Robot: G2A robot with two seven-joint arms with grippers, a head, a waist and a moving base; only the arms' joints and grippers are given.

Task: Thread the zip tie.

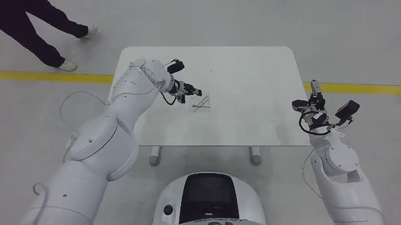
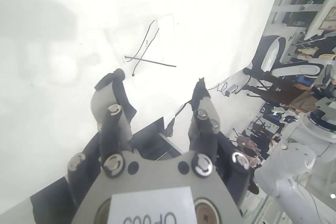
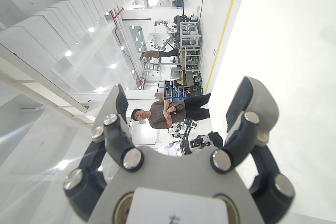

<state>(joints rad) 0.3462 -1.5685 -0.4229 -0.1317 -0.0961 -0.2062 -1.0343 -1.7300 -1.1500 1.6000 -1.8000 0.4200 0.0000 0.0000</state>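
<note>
Thin black zip ties [image 1: 202, 104] lie crossed on the white table [image 1: 250, 81], left of its middle. In the left wrist view the zip ties [image 2: 147, 57] lie just beyond my left gripper [image 2: 160, 78], which is open with nothing between its fingers. From above, the left gripper [image 1: 196, 92] sits just left of the ties, low over the table. My right gripper [image 1: 307, 103] is held off the table's right edge, pointing sideways. In its own view the right gripper [image 3: 181, 93] is open and holds nothing.
A faint clear sheet or bag [image 2: 160, 33] lies under the ties. The table's right half and far side are bare. The table's right edge [image 1: 301, 112] lies close to the right arm.
</note>
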